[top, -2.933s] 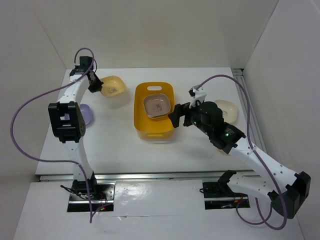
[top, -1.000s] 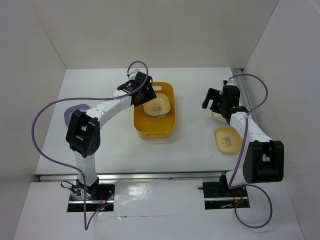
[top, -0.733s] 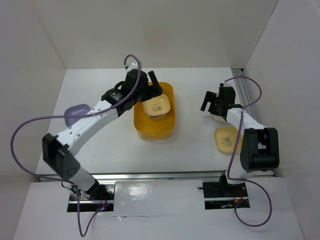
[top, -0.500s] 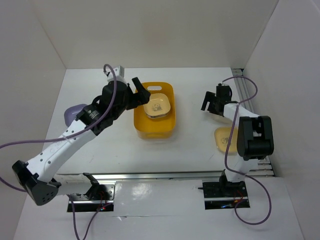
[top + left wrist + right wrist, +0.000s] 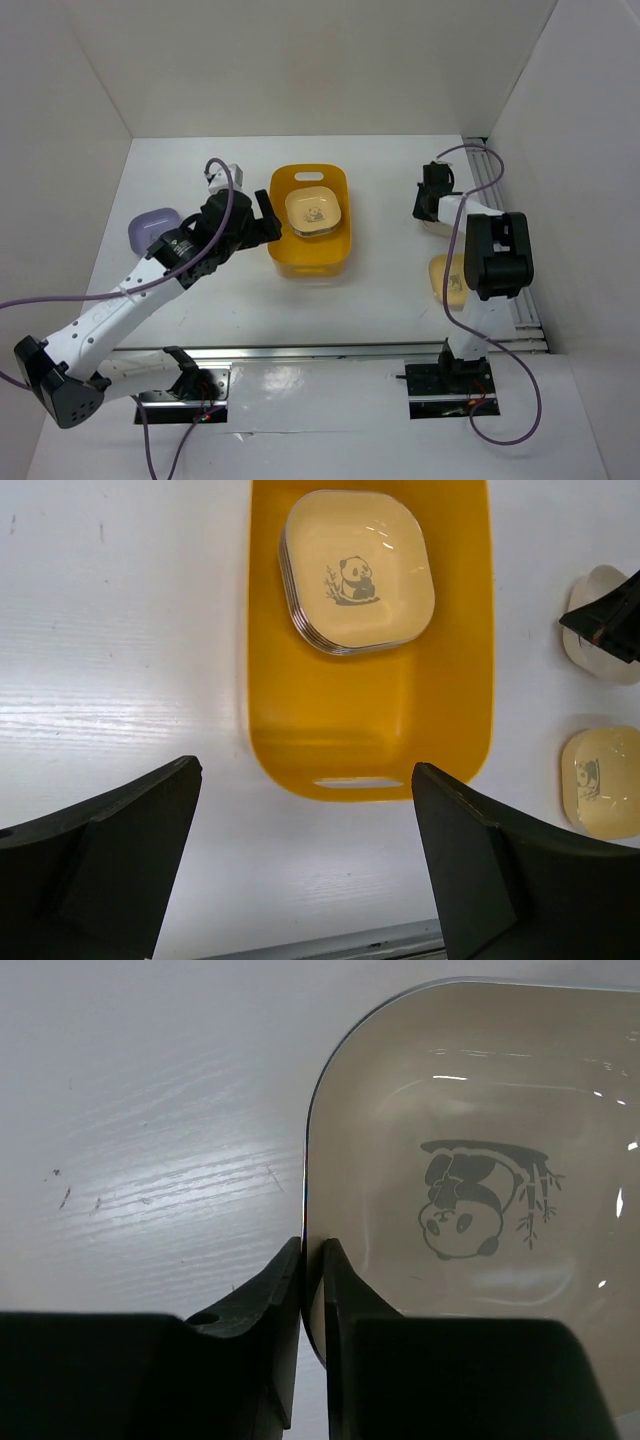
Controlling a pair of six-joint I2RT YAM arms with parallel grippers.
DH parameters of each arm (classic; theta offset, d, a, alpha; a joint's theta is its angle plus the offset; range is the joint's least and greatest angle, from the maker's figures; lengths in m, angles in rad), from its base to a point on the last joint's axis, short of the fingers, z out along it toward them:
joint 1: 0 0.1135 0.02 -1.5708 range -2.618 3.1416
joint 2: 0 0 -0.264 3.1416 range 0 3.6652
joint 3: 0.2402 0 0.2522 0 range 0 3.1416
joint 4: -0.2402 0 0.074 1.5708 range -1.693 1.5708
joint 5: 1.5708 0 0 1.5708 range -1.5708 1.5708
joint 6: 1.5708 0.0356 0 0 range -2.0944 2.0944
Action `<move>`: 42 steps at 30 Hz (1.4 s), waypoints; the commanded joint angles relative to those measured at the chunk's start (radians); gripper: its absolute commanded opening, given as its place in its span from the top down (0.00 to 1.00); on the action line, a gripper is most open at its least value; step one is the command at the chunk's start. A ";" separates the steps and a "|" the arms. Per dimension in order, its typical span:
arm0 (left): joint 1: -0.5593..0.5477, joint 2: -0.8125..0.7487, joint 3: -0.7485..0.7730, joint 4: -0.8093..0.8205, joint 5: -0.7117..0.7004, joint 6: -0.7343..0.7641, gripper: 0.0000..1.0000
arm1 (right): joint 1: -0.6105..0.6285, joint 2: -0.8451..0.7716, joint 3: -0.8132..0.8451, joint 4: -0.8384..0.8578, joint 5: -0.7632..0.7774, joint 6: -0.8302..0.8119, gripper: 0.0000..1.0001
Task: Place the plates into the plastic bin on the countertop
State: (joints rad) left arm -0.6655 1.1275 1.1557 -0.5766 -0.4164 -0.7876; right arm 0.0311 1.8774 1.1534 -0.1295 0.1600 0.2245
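The plastic bin (image 5: 277,232) stands mid-countertop with a stack of plates (image 5: 315,210) inside, a pale yellow one with a panda print on top (image 5: 357,570). My left gripper (image 5: 262,218) hovers open and empty at the bin's left side; in the left wrist view its wide-apart fingers (image 5: 305,770) frame the bin's wall (image 5: 370,720). At the back right, my right gripper (image 5: 431,200) is shut on the left rim of a cream plate (image 5: 480,1210), one finger inside and one outside (image 5: 312,1250). A yellow plate (image 5: 447,275) lies nearer on the right. A purple plate (image 5: 152,228) lies at the left.
White walls close in the countertop (image 5: 230,290) on three sides. A rail (image 5: 500,215) runs along the right edge beside the right arm. Purple cables loop off both arms.
My left gripper has let go of a plate in the bin and drawn back left, open. My right gripper moved onto the cream plate's rim and closed on it.
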 commanded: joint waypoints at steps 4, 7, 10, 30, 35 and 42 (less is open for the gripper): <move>-0.002 -0.072 0.032 -0.095 -0.030 0.008 0.00 | 0.137 -0.087 0.038 -0.087 0.025 -0.024 1.00; -0.002 -0.142 0.055 -0.147 -0.057 0.008 0.00 | 0.199 -0.176 0.080 -0.119 0.056 -0.048 1.00; -0.002 -0.207 0.064 -0.218 -0.096 0.017 0.00 | 0.268 -0.234 0.155 -0.191 0.113 -0.068 1.00; -0.002 -0.242 -0.014 -0.325 -0.236 -0.033 0.00 | 0.742 0.141 0.813 -0.432 0.267 -0.191 1.00; -0.002 -0.264 -0.024 -0.325 -0.245 -0.042 0.00 | 0.782 0.175 0.770 -0.420 0.266 -0.200 1.00; -0.002 -0.245 -0.024 -0.335 -0.254 -0.052 0.00 | 0.800 0.150 0.668 -0.374 0.256 -0.191 0.93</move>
State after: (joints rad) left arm -0.6655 0.8864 1.1385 -0.9157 -0.6441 -0.8188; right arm 0.8162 2.0769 1.8542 -0.5316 0.4038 0.0418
